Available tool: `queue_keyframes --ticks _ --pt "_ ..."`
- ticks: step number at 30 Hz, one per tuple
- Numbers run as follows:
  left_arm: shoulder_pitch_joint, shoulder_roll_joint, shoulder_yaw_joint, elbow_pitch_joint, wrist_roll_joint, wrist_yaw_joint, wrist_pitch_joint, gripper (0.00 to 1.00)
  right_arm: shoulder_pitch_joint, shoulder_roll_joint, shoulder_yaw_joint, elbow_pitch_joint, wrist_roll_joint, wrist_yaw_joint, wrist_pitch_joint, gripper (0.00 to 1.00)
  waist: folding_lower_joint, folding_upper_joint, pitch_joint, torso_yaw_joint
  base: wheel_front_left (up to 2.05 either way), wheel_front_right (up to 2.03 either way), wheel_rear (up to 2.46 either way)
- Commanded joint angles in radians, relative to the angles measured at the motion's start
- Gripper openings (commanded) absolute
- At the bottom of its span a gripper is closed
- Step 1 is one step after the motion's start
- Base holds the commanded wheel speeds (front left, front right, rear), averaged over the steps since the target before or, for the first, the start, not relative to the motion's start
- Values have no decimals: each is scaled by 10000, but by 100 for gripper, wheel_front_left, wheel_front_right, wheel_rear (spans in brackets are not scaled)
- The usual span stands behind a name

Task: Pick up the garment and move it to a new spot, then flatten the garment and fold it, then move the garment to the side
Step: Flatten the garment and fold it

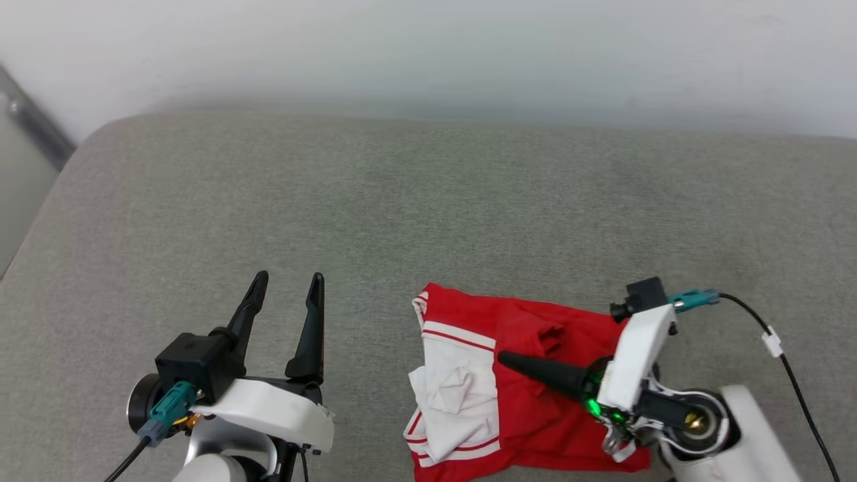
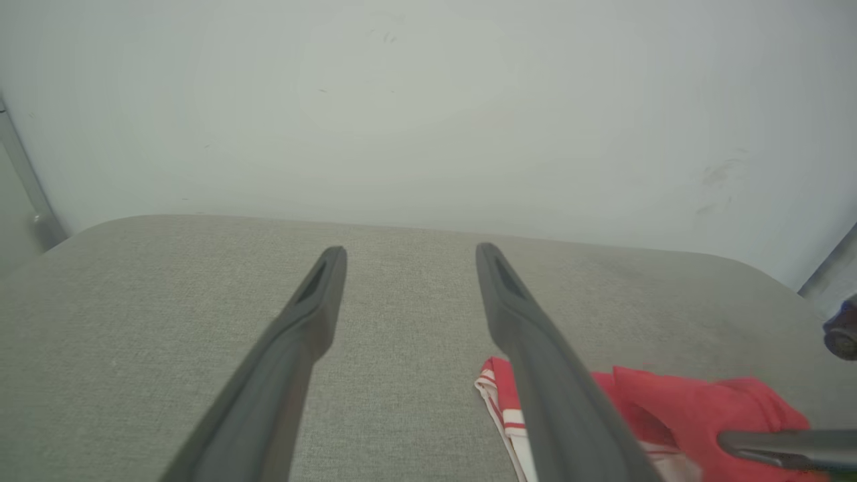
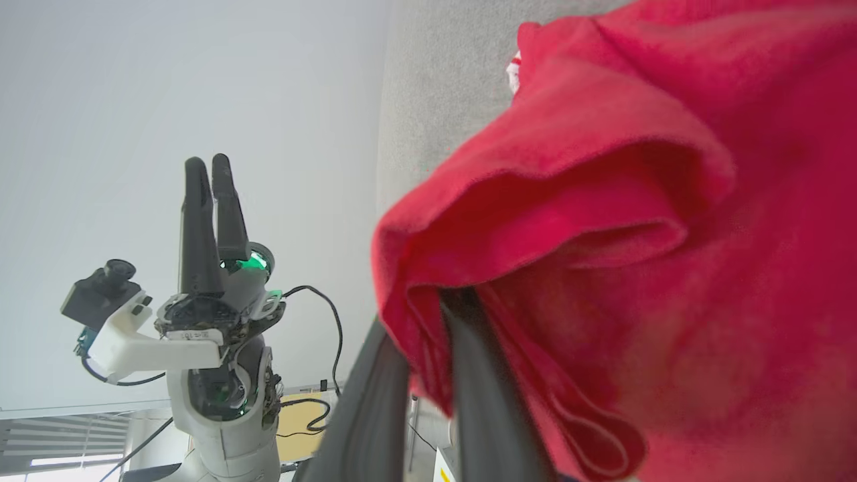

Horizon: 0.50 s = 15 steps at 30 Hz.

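The left end effector [image 1: 289, 276] hangs released, fingers spread, over the bare grey surface [image 1: 402, 201]. Just to its right the garment [image 1: 529, 415] lies as a rumpled, partly folded bundle, so flattening and folding look unfinished. The right end effector [image 1: 509, 360] lies across it, seemingly clenched on a red fold. No readable writing shows.

The garment [image 1: 529, 428] is showing soft, matt knit cloth. The grey cushion [image 1: 402, 201] is presenting coarse woven fabric, and the left gripper [image 1: 289, 277] is showing smooth, matt plastic.
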Motion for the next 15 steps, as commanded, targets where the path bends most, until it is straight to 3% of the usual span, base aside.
queue_keyframes --ticks 1,2,4,10,15 --pt "-108 0 -25 60 -19 -33 -13 100 -199 17 279 286 -175 -3 -405 15 0 -1 44 155 0 0 0" --pt "-124 -4 -27 92 -22 -46 -33 100 -304 17 497 451 -218 -2 -655 30 0 -1 50 188 0 0 0" --pt "-142 -24 -21 136 -60 -66 -76 100 -479 17 911 785 -148 -2 -1102 100 0 -1 76 234 0 0 0" --pt "-162 -48 7 277 -138 -105 -174 100 -1040 -61 1972 945 -502 -2 -1884 100 0 -1 103 180 0 0 0" --pt "-105 -43 54 369 -212 -129 -277 100 -1452 -852 2995 172 -1725 -2 -2620 100 0 -1 11 6 0 0 0"
